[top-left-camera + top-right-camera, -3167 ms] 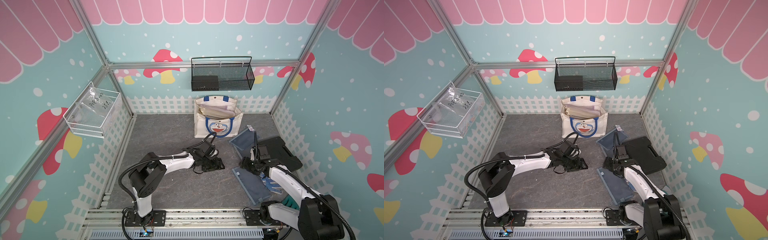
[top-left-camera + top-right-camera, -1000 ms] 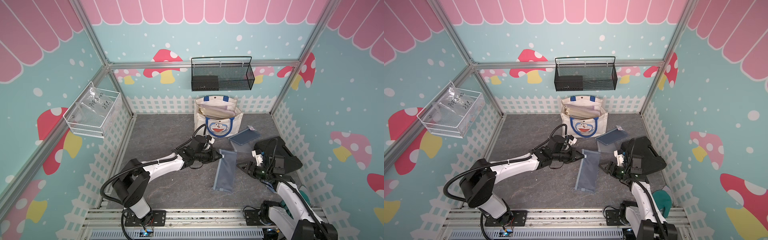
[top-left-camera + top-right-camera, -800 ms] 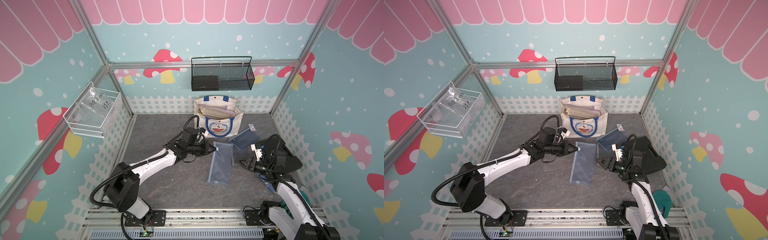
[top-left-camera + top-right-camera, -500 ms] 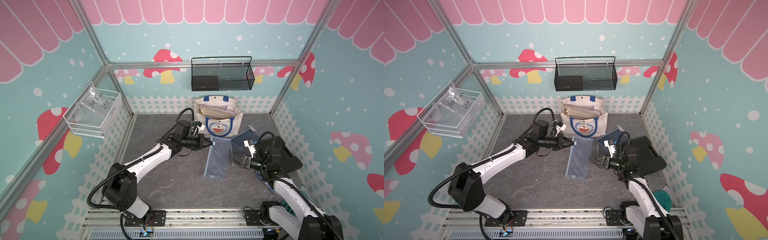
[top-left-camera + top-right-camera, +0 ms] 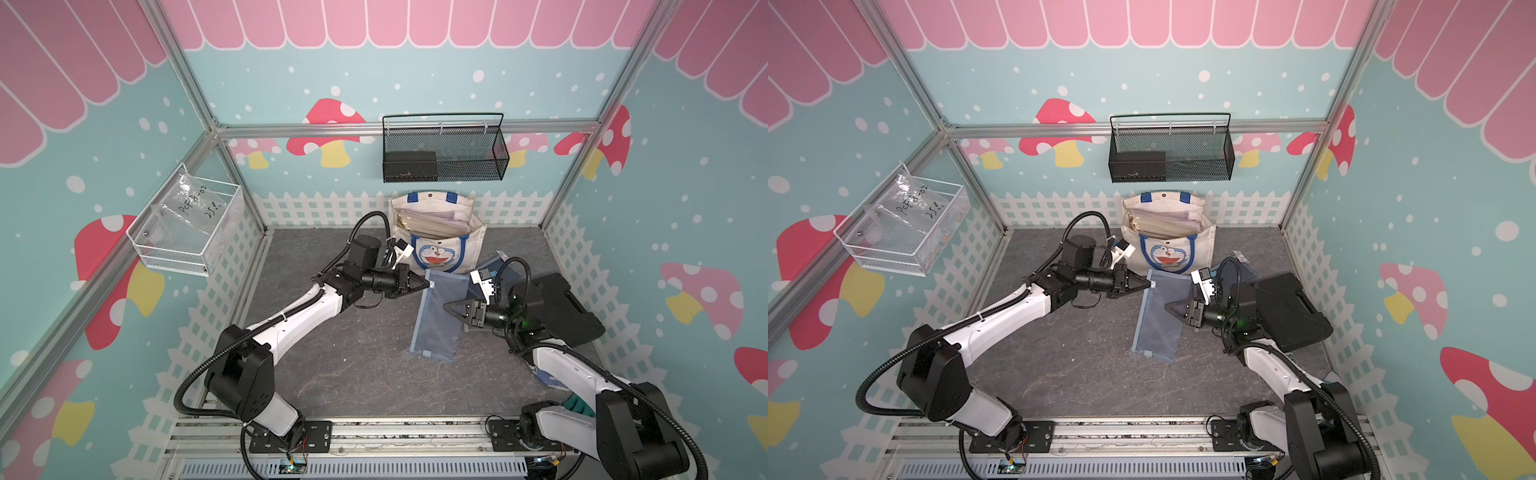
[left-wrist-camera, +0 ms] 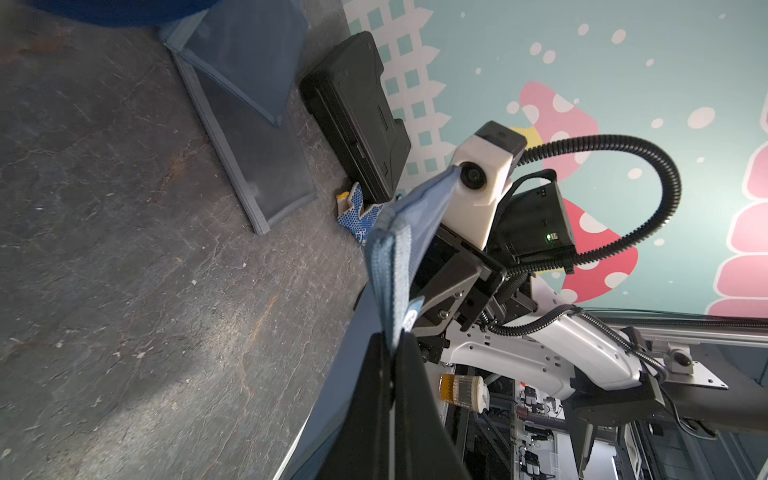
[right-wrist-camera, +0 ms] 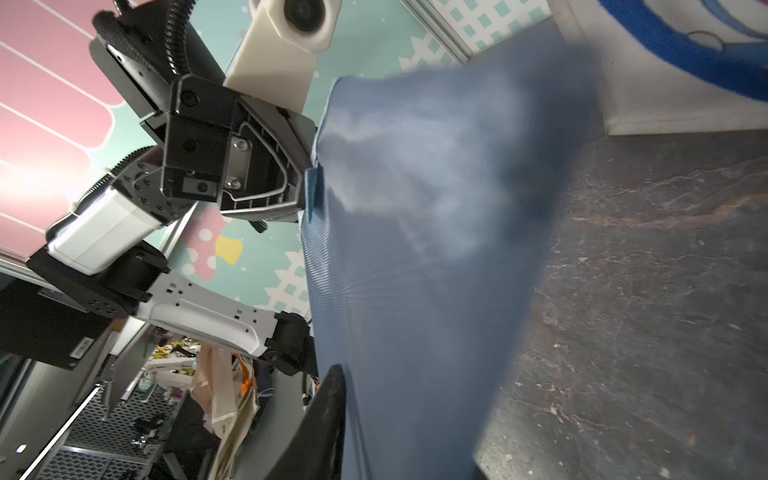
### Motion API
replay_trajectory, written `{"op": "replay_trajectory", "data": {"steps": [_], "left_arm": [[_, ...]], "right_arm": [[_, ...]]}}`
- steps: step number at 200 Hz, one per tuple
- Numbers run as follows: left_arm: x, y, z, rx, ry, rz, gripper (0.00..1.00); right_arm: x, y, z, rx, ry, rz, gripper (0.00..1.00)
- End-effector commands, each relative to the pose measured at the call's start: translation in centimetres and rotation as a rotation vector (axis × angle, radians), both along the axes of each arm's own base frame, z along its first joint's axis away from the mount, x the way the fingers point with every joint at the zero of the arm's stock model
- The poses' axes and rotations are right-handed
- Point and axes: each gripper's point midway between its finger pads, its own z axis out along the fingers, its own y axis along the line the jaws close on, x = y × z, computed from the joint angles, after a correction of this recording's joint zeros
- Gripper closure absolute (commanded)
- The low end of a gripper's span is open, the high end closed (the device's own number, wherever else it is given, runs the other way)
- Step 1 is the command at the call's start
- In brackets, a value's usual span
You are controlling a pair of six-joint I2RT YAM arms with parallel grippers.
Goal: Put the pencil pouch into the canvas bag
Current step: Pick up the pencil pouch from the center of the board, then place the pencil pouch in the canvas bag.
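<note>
Top views: pencil pouch (image 5: pixel 436 316) is a flat blue mesh rectangle held up off the desk (image 5: pixel 332 357), hanging between the two arms, just in front of the canvas bag (image 5: pixel 436 249), not in it. Left gripper (image 5: pixel 426 284) pinches the pouch's upper corner, fingers clenched on the edge. Right gripper (image 5: pixel 446 308) has its tip against the pouch's right edge about halfway down; from here can't tell whether it has actually clamped. Same layout in both top views: pouch (image 5: pixel 1158 318), bag (image 5: pixel 1169 245) standing upright at the back fence, papers showing in its open mouth. Black case (image 5: pixel 557 307) lies right of the right arm, second blue pouch (image 5: pixel 494 270) on the desk between bag and case. Black mesh basket (image 5: pixel 442 153) on the back wall, white wire basket (image 5: pixel 187 232) on the left wall.

Left wrist: fingers (image 6: pixel 374 399) closed tight on the pouch's woven edge (image 6: pixel 390 266). Spare pouch (image 6: pixel 249 137), black case (image 6: pixel 357 112) and a blue-dotted glove (image 6: pixel 359 212) beyond.

Right wrist: pouch (image 7: pixel 415 249) fills the frame, blurred. One dark finger (image 7: pixel 324 415) sits against its near face; the other is hidden behind the fabric, so grip can't be confirmed.
</note>
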Motion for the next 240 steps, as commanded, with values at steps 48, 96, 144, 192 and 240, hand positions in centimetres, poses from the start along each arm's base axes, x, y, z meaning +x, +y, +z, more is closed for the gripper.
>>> {"op": "replay_trajectory", "data": {"steps": [48,96,144,192,240], "left_arm": [[1.6,2.0,-0.4,-0.019,-0.001,0.085,0.72],[3.6,8.7,-2.7,0.109,0.006,0.328,0.20],[2.4,13.4,-4.2,0.296,-0.047,0.415,0.15],[1.6,14.3,-4.5,0.345,-0.067,0.421,0.17],[0.7,15.0,-4.4,0.358,-0.078,0.439,0.17]], "right_arm": [[0.5,-0.1,2.6,-0.022,-0.068,-0.032,1.00],[4.0,-2.0,10.6,-0.043,-0.270,-0.271,1.00],[10.1,-3.5,16.8,0.228,-0.165,-0.489,1.00],[16.2,-5.0,18.2,0.480,0.023,-0.701,1.00],[19.9,-3.9,17.3,0.716,0.173,-0.776,1.00]]}}
